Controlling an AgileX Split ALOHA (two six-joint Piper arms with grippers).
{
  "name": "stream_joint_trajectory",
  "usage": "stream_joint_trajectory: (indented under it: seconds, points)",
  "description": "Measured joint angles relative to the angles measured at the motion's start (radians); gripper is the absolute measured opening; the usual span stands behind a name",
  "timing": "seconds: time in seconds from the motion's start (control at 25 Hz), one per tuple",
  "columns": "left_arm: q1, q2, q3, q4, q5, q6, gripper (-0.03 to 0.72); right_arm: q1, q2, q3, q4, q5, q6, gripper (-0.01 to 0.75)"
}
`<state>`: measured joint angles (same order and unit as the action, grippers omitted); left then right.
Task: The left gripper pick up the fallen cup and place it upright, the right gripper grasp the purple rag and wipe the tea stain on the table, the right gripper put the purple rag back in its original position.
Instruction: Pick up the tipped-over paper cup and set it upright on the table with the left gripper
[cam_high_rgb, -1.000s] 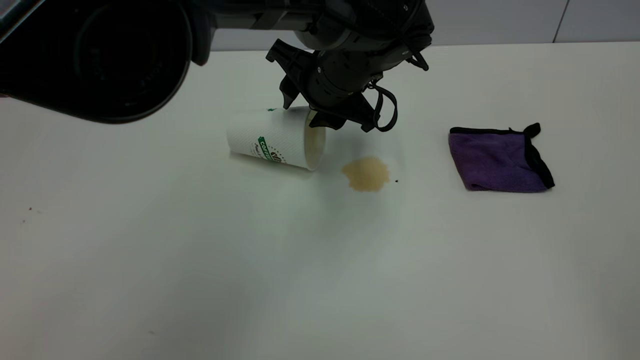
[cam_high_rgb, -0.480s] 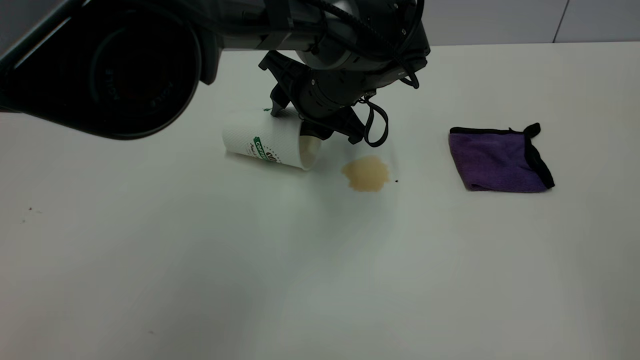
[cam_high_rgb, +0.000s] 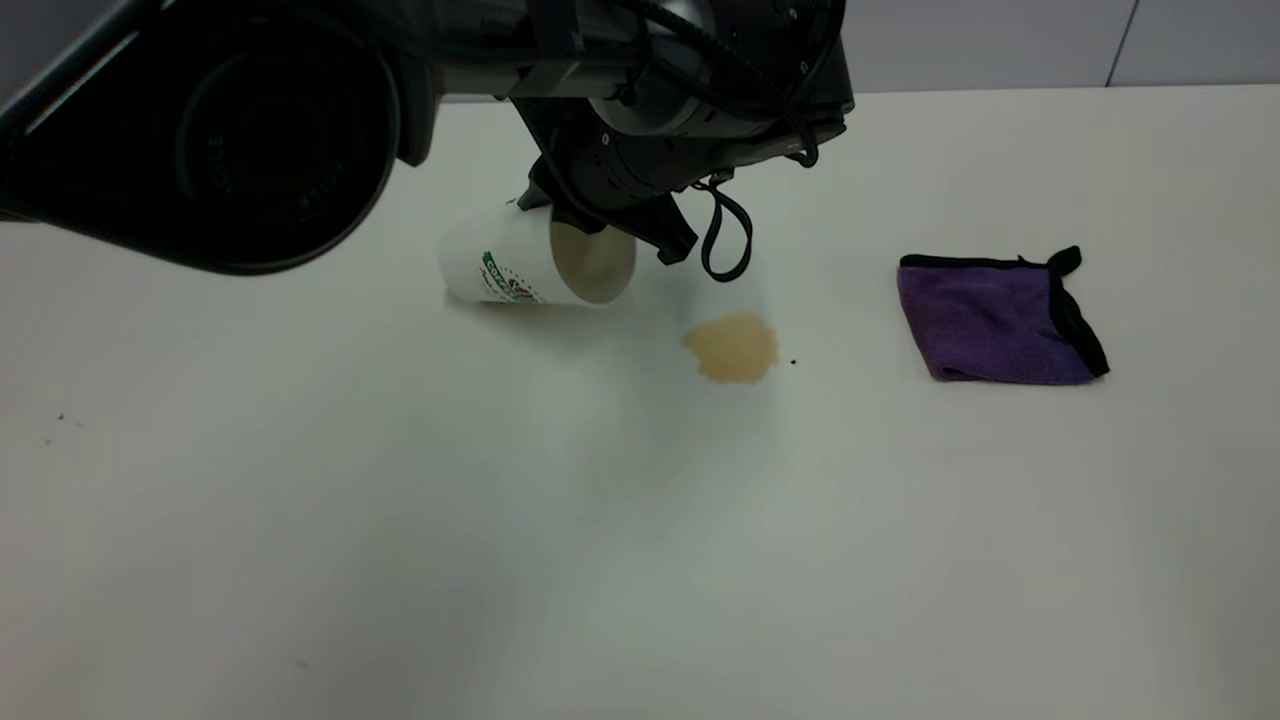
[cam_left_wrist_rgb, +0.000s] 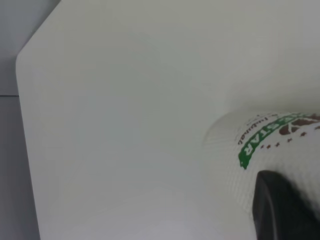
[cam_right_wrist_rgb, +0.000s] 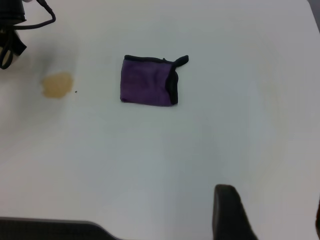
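Observation:
The white cup (cam_high_rgb: 510, 265) with its green banner is tilted, its base end low by the table (cam_high_rgb: 600, 520) and its brown-stained mouth turned toward the exterior camera. My left gripper (cam_high_rgb: 600, 225) is shut on its rim end; in the left wrist view one dark finger (cam_left_wrist_rgb: 280, 205) presses on the cup wall (cam_left_wrist_rgb: 260, 150). The light-brown tea stain (cam_high_rgb: 732, 346) lies just right of the cup. Farther right, the purple rag (cam_high_rgb: 995, 320) lies folded and flat. The right gripper (cam_right_wrist_rgb: 272, 220) hovers open well away from the rag (cam_right_wrist_rgb: 147, 81) and stain (cam_right_wrist_rgb: 56, 84), and the exterior view does not show it.
A tiny dark speck (cam_high_rgb: 793, 362) sits just right of the stain. The bulky left arm (cam_high_rgb: 200, 130) fills the upper left of the exterior view. A rounded table corner (cam_left_wrist_rgb: 22, 60) lies beyond the cup.
The left gripper has closed on the cup and turned it, raising its rim end so the mouth now faces the exterior camera. Stain and rag have not moved.

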<state>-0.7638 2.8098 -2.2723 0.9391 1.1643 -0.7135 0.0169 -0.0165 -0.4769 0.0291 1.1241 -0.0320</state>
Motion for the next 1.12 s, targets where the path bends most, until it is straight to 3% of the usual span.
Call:
stream_joint_trajectory:
  seconds: [0.24, 0.6, 0.92, 1.12]
  points:
    - [0.002, -0.046, -0.004, -0.062, -0.002, 0.1, -0.027, 0.0, 0.0, 0.0, 0.0, 0.0, 0.0, 0.444]
    - [0.074, -0.213, -0.041, -0.326, -0.001, 0.435, -0.027, 0.0, 0.0, 0.0, 0.0, 0.0, 0.0, 0.444]
    - [0.244, -0.345, -0.043, -0.601, 0.0, 0.705, -0.027, 0.0, 0.0, 0.0, 0.0, 0.0, 0.0, 0.444]
    - [0.39, -0.355, -0.046, -0.889, 0.0, 0.882, -0.027, 0.0, 0.0, 0.0, 0.0, 0.0, 0.0, 0.444]
